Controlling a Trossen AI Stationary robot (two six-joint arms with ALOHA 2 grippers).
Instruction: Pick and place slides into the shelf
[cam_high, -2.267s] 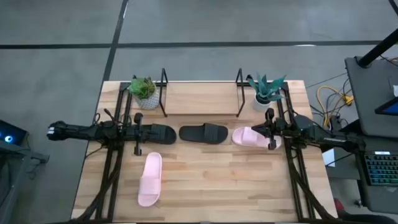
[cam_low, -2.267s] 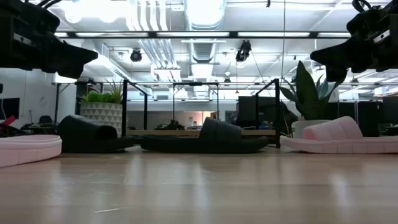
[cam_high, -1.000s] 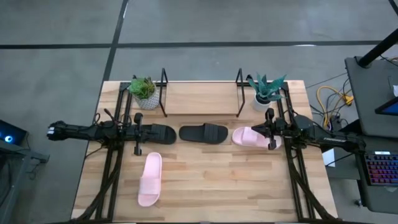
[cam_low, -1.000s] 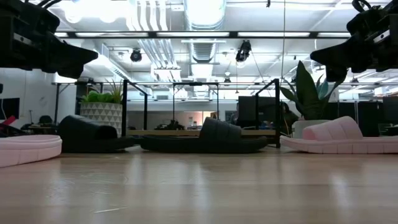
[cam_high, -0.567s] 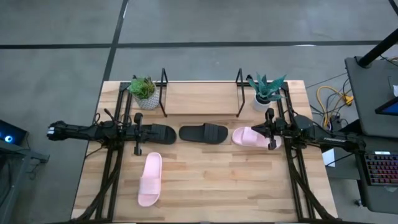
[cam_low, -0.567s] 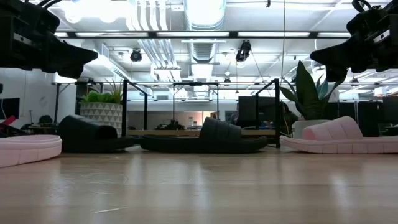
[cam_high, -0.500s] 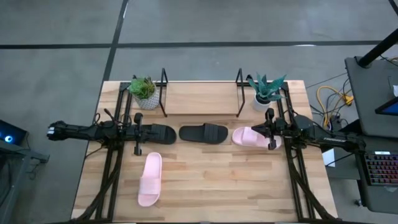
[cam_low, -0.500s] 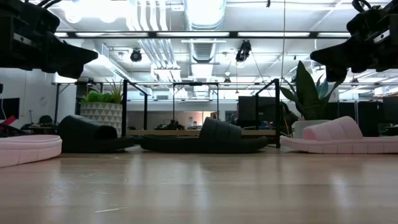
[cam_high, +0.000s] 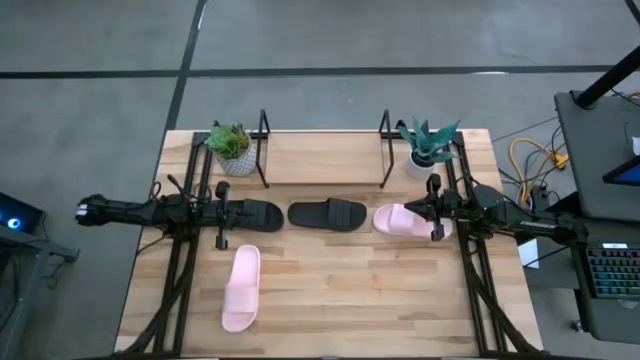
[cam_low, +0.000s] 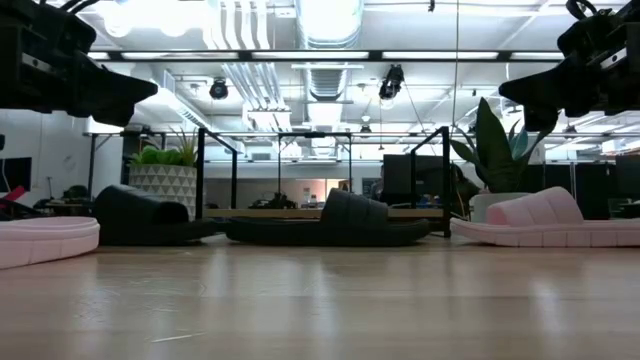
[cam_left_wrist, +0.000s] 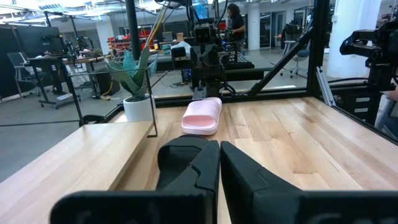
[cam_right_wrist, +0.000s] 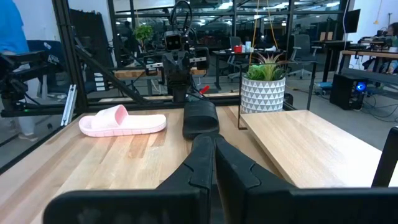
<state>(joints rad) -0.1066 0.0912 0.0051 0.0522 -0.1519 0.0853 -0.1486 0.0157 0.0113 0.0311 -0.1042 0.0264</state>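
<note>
Writing or brand marks cannot be read on any slide. Three slides lie in a row across the middle of the table (cam_high: 330, 290), each with its long axis left to right: a black slide (cam_high: 258, 214) at the left, a black middle slide (cam_high: 328, 214), and a pink slide (cam_high: 400, 220) at the right. A second pink slide (cam_high: 241, 288) lies nearer the front edge, its long axis front to back. The shelf (cam_high: 322, 150) stands at the back, between two potted plants (cam_high: 231, 148). The left gripper (cam_high: 240, 213) hangs over the left black slide, fingers clenched together. The right gripper (cam_high: 425, 212) hangs over the right pink slide, its fingers (cam_right_wrist: 202, 155) also pressed together and holding nothing.
</note>
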